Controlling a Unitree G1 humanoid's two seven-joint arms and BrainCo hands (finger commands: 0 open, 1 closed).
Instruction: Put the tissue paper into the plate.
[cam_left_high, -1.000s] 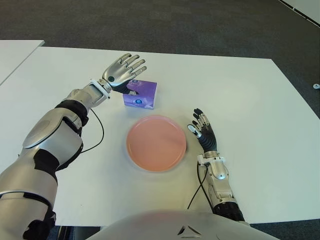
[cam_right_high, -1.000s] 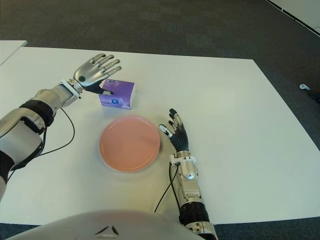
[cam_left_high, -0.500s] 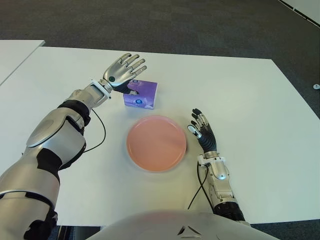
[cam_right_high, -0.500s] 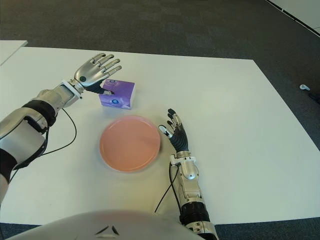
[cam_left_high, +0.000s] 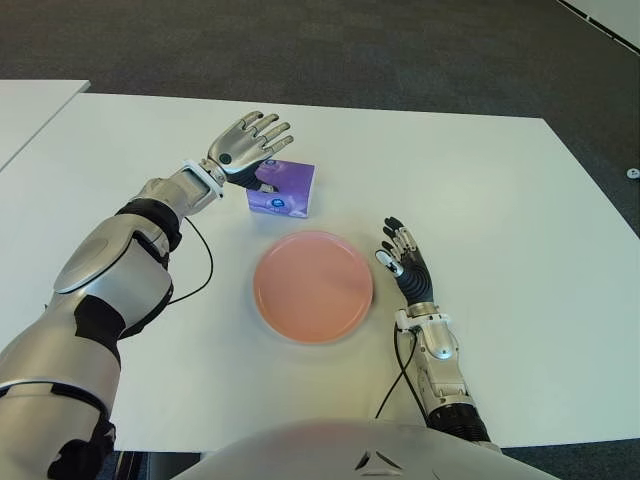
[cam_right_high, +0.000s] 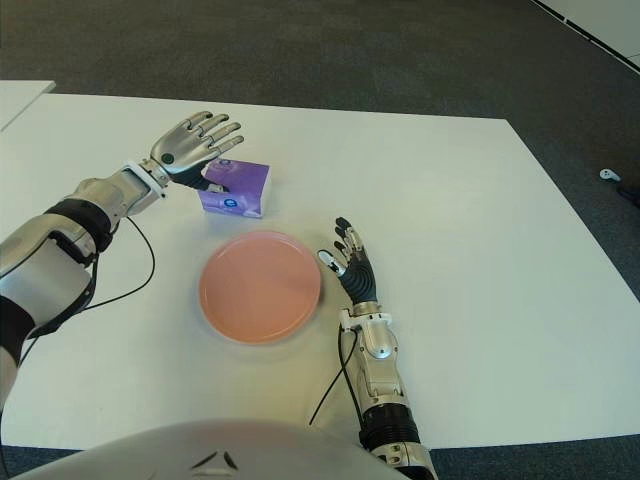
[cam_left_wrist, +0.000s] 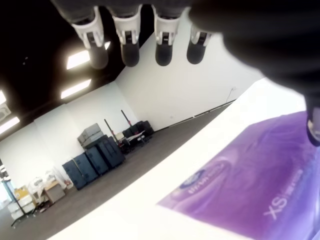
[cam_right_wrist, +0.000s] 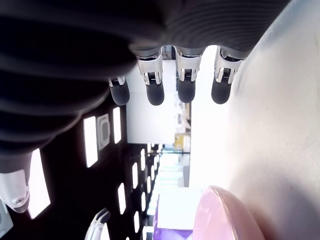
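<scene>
A purple tissue pack (cam_left_high: 283, 188) lies on the white table (cam_left_high: 520, 200), just beyond a round pink plate (cam_left_high: 313, 286). My left hand (cam_left_high: 247, 142) is open above the pack's left end, fingers spread, thumb down against the pack's near-left side. In the left wrist view the pack (cam_left_wrist: 250, 190) fills the area under the palm, with the fingers (cam_left_wrist: 130, 47) straight. My right hand (cam_left_high: 403, 255) is open just right of the plate, holding nothing. The plate's rim (cam_right_wrist: 230, 210) shows in the right wrist view.
A second white table (cam_left_high: 30, 110) sits at the far left with a narrow gap between. Dark carpet lies beyond the table's far edge. A black cable (cam_left_high: 195, 265) loops on the table by my left forearm.
My left hand has shifted very slightly over the tissue pack. The pack, the plate and my right hand stay where they were.
</scene>
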